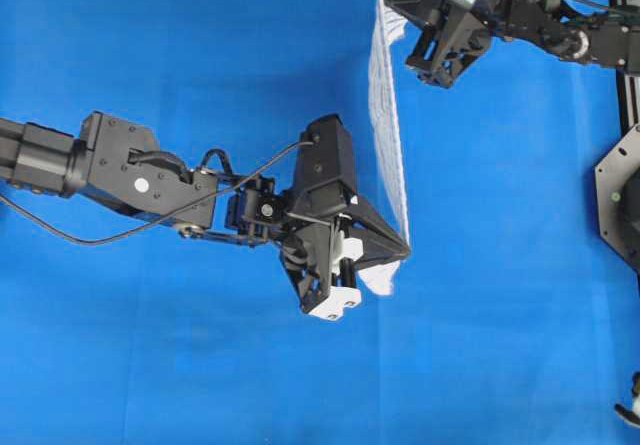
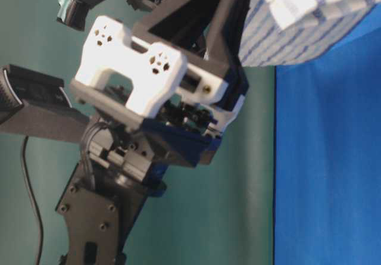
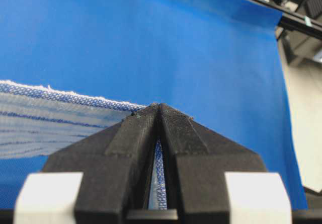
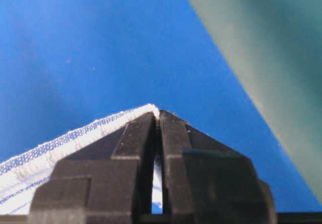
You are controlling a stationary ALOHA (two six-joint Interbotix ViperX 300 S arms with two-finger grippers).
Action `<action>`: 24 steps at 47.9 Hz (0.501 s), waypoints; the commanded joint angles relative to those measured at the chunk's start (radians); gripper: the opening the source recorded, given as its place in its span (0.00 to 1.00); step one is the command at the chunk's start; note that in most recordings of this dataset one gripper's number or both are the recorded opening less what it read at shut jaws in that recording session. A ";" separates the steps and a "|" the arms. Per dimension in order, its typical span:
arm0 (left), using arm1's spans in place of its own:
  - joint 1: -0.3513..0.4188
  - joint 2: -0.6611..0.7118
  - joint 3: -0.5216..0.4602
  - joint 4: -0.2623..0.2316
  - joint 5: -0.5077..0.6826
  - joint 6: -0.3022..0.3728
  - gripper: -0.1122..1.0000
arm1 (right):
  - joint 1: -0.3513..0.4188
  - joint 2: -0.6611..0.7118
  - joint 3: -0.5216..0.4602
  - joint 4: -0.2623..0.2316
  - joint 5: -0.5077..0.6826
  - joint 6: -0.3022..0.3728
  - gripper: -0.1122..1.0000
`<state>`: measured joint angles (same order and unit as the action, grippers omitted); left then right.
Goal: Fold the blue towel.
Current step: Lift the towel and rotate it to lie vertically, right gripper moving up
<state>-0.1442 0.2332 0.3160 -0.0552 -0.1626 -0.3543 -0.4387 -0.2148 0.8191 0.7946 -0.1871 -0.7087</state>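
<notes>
Overhead: white woven blue towel w/ thin blue stripes [image 1: 386,125] hangs stretched above blue-covered desk [image 1: 150,45], between left gripper [image 1: 405,250] and right gripper [image 1: 385,3]. Table-level: blurry, probably same towel upper right. Wrist views: both jaws pinching towel edge.

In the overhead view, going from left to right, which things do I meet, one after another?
Left arm → left gripper, shut on the lower corner of the blue towel → right gripper, which reaches in from the right and is shut on the towel's upper corner.
</notes>
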 commanded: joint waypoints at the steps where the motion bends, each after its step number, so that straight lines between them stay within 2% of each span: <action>1: -0.006 -0.014 -0.023 0.003 -0.021 0.003 0.11 | -0.014 -0.018 -0.015 -0.002 0.005 -0.003 0.12; 11: -0.006 -0.011 0.018 0.003 -0.055 0.002 0.11 | -0.015 0.038 -0.063 -0.005 0.048 -0.005 0.12; 24: -0.006 -0.049 0.143 0.002 -0.129 -0.008 0.11 | -0.015 0.164 -0.170 -0.009 0.094 -0.005 0.12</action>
<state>-0.1457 0.2362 0.4403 -0.0552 -0.2608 -0.3590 -0.4433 -0.0660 0.7041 0.7869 -0.0997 -0.7118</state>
